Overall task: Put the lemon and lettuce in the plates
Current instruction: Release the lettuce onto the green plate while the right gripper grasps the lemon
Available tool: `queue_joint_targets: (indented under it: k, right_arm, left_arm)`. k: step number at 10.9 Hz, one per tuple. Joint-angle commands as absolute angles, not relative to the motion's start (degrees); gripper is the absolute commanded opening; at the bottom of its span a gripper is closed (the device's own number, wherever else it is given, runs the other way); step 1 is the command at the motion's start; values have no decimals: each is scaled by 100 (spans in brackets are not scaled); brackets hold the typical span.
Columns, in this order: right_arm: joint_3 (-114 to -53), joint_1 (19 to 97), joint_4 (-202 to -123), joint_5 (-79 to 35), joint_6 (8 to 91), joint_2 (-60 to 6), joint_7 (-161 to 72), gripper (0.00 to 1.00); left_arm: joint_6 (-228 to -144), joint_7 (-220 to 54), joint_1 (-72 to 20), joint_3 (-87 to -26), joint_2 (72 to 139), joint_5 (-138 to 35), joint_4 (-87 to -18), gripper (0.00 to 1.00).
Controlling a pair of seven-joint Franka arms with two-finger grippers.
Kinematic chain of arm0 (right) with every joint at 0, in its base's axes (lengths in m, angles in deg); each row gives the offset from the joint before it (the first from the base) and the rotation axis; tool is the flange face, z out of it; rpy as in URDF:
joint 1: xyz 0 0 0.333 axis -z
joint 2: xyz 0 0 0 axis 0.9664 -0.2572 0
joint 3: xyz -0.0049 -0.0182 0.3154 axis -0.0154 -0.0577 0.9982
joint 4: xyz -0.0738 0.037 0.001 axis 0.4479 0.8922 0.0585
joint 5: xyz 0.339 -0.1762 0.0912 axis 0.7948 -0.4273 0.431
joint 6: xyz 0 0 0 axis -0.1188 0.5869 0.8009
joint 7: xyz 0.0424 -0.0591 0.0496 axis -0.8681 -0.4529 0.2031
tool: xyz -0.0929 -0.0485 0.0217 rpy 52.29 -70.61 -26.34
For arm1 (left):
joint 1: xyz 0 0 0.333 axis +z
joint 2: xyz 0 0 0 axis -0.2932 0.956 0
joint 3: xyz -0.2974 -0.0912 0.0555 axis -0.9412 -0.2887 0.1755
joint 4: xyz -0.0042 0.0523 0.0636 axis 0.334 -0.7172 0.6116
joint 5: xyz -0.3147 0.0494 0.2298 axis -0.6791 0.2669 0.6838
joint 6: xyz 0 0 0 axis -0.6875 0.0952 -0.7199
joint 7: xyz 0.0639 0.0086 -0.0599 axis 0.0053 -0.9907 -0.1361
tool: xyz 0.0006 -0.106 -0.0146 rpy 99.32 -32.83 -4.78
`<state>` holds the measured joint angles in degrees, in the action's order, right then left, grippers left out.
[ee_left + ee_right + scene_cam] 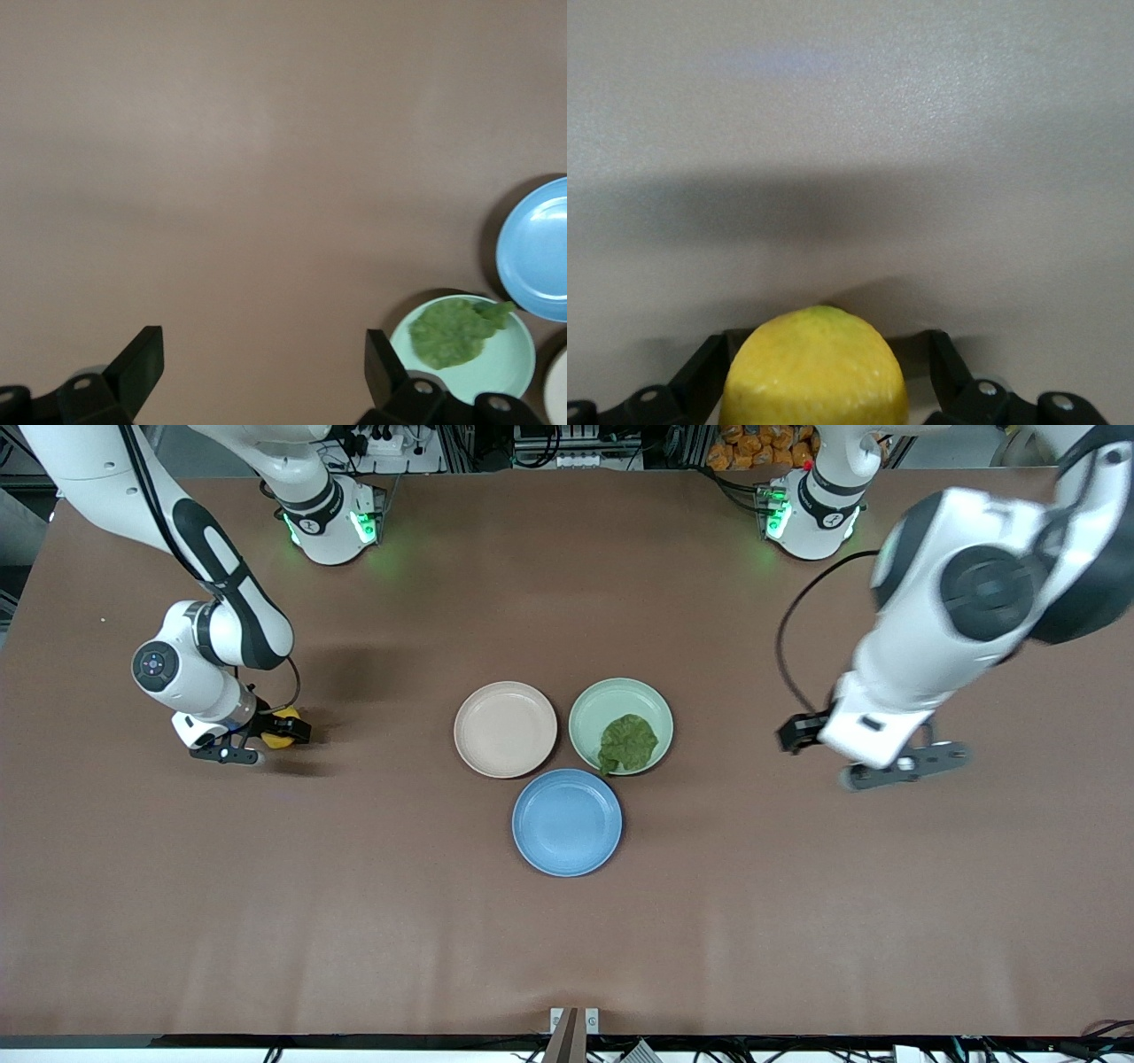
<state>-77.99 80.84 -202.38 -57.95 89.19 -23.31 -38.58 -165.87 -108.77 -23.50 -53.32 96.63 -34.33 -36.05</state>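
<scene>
half done: lettuce [629,743] already lying in the mint green plate [592,701], beige-pink plate [505,729] bare. lemon [280,727] on the table between the spread, not yet closed fingers of the right gripper [257,742], well apart from both plates. left gripper [873,755] wide open and empty, moving quickly over bare table.

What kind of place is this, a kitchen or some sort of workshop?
Most likely a robotics lab, not a kitchen: two white robot arms stand on a brown-covered table, cables and equipment racks line its edge, and the plates and lettuce look like practice props.
</scene>
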Motion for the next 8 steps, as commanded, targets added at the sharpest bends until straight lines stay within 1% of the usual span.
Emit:
queue_joint_targets:
  k: [1, 2, 3, 4, 7, 8]
  right_arm:
    - [-7765, 8142, -20338, -5789, 9032, -2346, -3888, 99]
    - [-7756, 8142, -20338, -5789, 9032, -2355, -3879, 93]
    - [-7756, 8142, -20338, -5789, 9023, -2355, -3879, 83]
    - [-7756, 8142, -20338, -5789, 9005, -2355, -3879, 75]
    - [-7756, 8151, -20321, -5789, 8935, -2347, -3827, 67]
    - [-7756, 8160, -20312, -5789, 8935, -2347, -3827, 61]
  left_arm:
    - [-16403, -9553, -1682, -5397, 9238, -3397, -3756, 100]
    - [-16332, -9147, -1531, -5397, 9185, -3398, -3747, 100]
    - [-16288, -8969, -1425, -5397, 9123, -3407, -3756, 100]
    - [-16200, -8959, -1407, -5397, 9036, -3415, -3747, 100]
    - [-15901, -8950, -1389, -5397, 8685, -3459, -3747, 100]
    - [-15788, -8950, -1354, -5353, 8570, -3590, -3747, 100]
